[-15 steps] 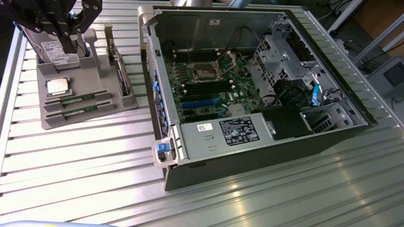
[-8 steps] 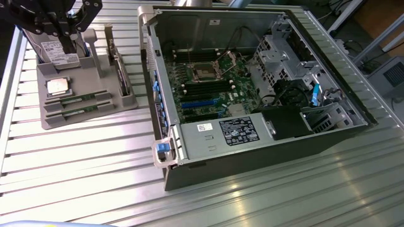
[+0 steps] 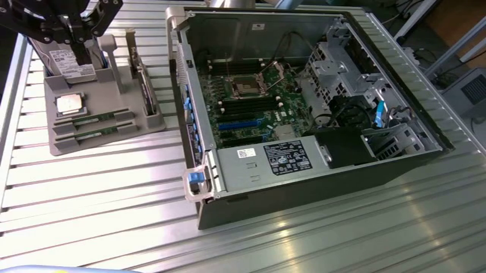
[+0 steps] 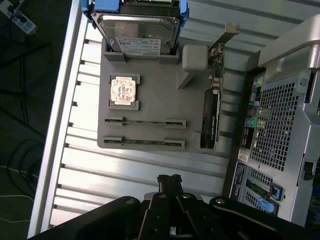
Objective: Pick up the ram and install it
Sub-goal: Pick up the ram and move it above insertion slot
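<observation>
The gripper (image 4: 169,180) hangs pointing downward from the arm (image 3: 45,17), its fingers (image 4: 163,183) pressed together and empty

My gripper (image 3: 78,35) hangs over the grey tray (image 3: 145,125), above the hard drive (image 3: 72,65). I see the ram (image 3: 97,119) and its twin (image 3: 97,133) lying flat there, beside the open computer case (image 3: 251,196).

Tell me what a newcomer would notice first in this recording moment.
The open black-and-silver computer case lying on its side, green motherboard exposed, dominates the exterior view's right. On that view's left sits a grey parts tray carrying a square silver CPU chip and two slim green ram sticks, untouched. The black gripper hangs shut above the tray, holding nothing.
</observation>
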`<action>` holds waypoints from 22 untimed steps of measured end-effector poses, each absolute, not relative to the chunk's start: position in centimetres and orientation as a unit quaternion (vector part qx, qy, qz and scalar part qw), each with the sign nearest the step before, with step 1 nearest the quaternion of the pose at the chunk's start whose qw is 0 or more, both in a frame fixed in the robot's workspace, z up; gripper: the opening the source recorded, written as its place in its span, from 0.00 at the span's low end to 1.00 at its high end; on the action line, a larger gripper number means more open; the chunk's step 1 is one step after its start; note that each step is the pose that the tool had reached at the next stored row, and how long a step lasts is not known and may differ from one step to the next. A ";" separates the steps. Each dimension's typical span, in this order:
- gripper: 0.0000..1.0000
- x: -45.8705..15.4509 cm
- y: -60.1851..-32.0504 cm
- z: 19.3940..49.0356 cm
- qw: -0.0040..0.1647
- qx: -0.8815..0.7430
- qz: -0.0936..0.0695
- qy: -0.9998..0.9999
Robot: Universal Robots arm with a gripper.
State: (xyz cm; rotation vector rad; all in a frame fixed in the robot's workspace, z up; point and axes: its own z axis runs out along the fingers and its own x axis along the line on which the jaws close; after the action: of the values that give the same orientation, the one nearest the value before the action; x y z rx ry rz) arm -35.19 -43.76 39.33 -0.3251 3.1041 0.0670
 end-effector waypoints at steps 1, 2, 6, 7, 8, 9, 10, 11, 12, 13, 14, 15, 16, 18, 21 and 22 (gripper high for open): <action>0.11 -35.2 -43.8 39.3 0.010 -0.109 0.021 0.994; 0.11 -35.2 -43.8 39.3 0.010 -0.114 0.021 0.993; 0.11 -35.2 -43.8 39.3 0.009 -0.139 0.020 0.990; 0.11 -35.2 -43.8 39.3 0.009 -0.143 0.020 0.989; 0.11 -35.2 -43.8 39.3 0.009 -0.146 0.020 0.989; 0.11 -35.2 -43.8 39.3 0.009 -0.149 0.020 0.989; 0.11 -35.2 -43.8 39.3 0.009 -0.152 0.020 0.988; 0.11 -35.2 -43.8 39.3 0.008 -0.157 0.019 0.987; 0.11 -35.2 -43.8 39.3 0.008 -0.161 0.019 0.987; 0.11 -35.2 -43.8 39.3 0.008 -0.166 0.019 0.986; 0.11 -35.2 -43.8 39.3 0.008 -0.174 0.019 0.985; 0.11 -35.2 -43.8 39.3 0.008 -0.179 0.019 0.984; 0.11 -35.2 -43.8 39.3 0.008 -0.183 0.019 0.983; 0.11 -35.2 -43.8 39.3 0.008 -0.190 0.019 0.981; 0.11 -35.2 -43.8 39.3 0.007 -0.206 0.019 0.978; 0.11 -35.2 -43.8 39.3 0.007 -0.209 0.019 0.978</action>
State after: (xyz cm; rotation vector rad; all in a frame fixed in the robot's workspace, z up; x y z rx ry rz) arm -35.19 -43.76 39.33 -0.6546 3.0570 0.0601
